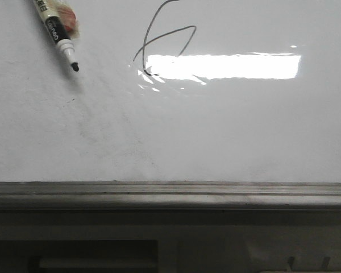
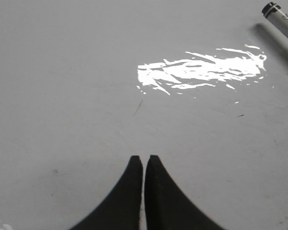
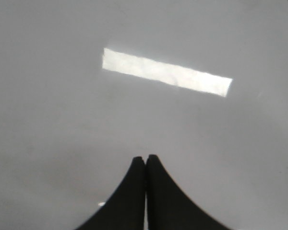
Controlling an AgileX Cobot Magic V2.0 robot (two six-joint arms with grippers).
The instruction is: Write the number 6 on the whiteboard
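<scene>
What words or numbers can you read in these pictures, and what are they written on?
"6", hand-drawn, thin dark line, its lower part lost in the glare: on the whiteboard; the number 6.
Black printed label on the marker: too small and blurred to read.
Marker end in the left wrist view: marks unreadable.
Right wrist view: no text.

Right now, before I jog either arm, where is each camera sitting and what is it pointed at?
Front view: fixed camera facing forward over the whiteboard, its grey rail nearest; shows the number 6 beside the glare and a marker. No arm visible.
Left wrist view: on the left arm, looking at the board; left end effector closed and empty.
Right wrist view: on the right arm, looking at bare board and glare; right end effector closed and empty.
Shared: the marker also shows in the left wrist view; all three see the glare.
</scene>
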